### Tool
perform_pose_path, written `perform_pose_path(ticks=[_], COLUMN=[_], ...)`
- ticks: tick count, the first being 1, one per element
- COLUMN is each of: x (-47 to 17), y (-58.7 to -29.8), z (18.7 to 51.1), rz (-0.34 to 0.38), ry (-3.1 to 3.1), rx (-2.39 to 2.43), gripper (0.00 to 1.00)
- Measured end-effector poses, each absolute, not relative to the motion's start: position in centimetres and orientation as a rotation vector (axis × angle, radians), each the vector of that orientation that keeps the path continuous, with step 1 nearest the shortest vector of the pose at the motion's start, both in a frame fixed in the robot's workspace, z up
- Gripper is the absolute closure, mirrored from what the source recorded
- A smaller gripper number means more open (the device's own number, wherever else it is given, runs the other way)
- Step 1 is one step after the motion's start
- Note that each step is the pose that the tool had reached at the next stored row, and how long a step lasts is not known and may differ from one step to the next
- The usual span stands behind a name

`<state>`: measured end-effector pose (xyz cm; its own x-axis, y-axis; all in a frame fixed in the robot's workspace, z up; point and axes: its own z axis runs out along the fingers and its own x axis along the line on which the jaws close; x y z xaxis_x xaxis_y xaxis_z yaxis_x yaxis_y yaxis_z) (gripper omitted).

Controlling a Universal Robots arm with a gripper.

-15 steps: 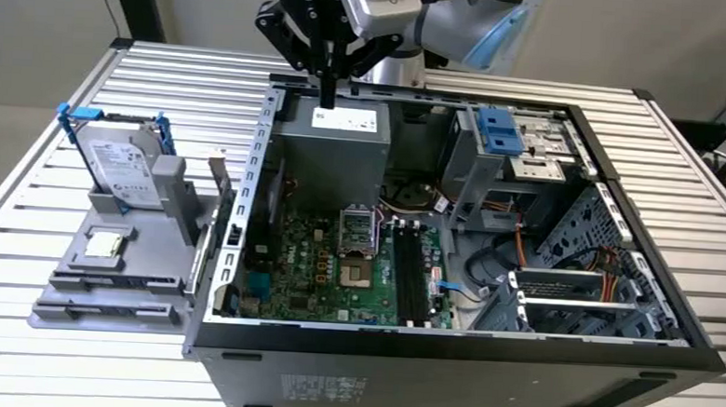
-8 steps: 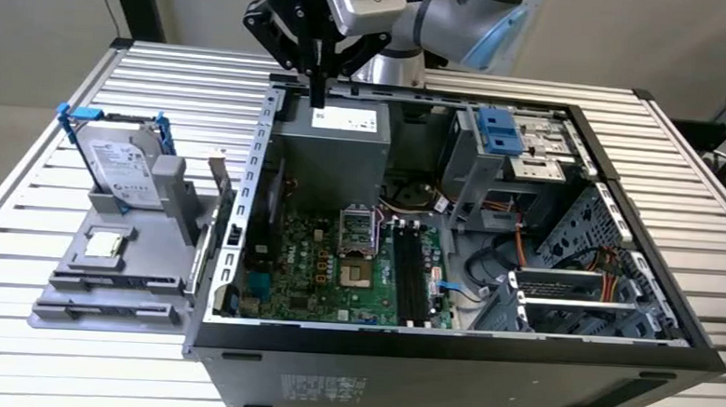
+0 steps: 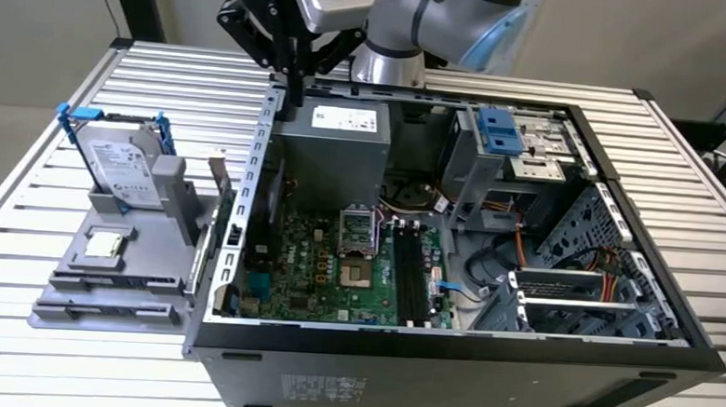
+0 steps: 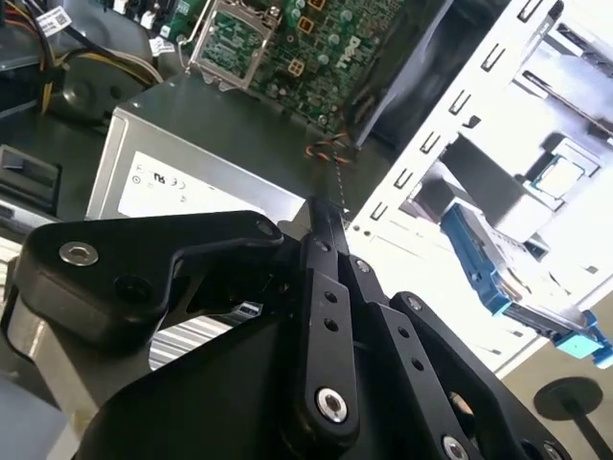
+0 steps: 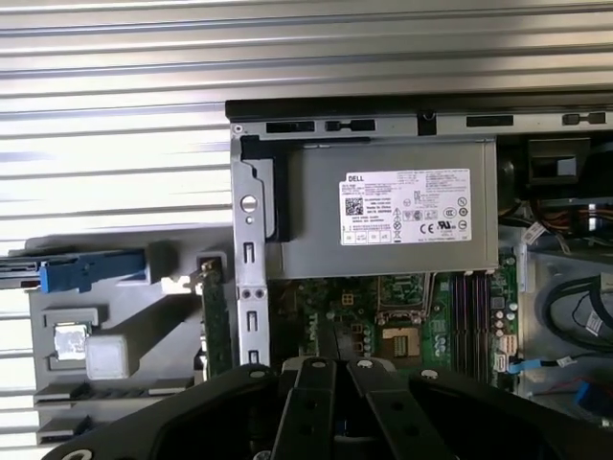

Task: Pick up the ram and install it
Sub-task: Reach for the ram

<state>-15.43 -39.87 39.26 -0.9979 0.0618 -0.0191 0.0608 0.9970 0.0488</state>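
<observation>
Where the slatted metal table point(image 3: 31, 373) comes closest to the exterior camera, its near edge is cut off by the frame. An open computer case point(image 3: 455, 358) lies on its side across the table's middle, its near wall dark and plain. Past that wall the green motherboard point(image 3: 322, 267) lies flat, with long black memory slots point(image 3: 412, 271) running away from the viewer; whether any slot is filled is hard to make out. Toward the table's edge on the exterior view's left sits a grey holder point(image 3: 110, 283). It carries a small silvery square part point(image 3: 104, 244) and, farther back, a hard drive point(image 3: 122, 168) upright in a blue-handled frame. An expansion card stands on edge in that holder, just beside the case's outer wall and well apart from the gripper point(image 3: 291, 97). In the first wrist view it is a narrow green strip with one end hidden behind the gripper's black body, and its chips cannot be made out. Farther back, a grey power supply point(image 3: 335, 155) sits in the case's far corner. The gripper hangs above that corner's rim, jaws together with nothing between them, tips pointing down. Behind it, the arm point(image 3: 434, 30) is cut off by the top of the frame.
</observation>
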Motion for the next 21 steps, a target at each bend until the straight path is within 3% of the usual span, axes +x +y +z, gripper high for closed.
perform_pose_path(ticks=[21], x=[-20.4], y=[-39.9], z=[39.3], rz=[0.075], ry=[3.12], rx=[0.074], gripper=[1.0])
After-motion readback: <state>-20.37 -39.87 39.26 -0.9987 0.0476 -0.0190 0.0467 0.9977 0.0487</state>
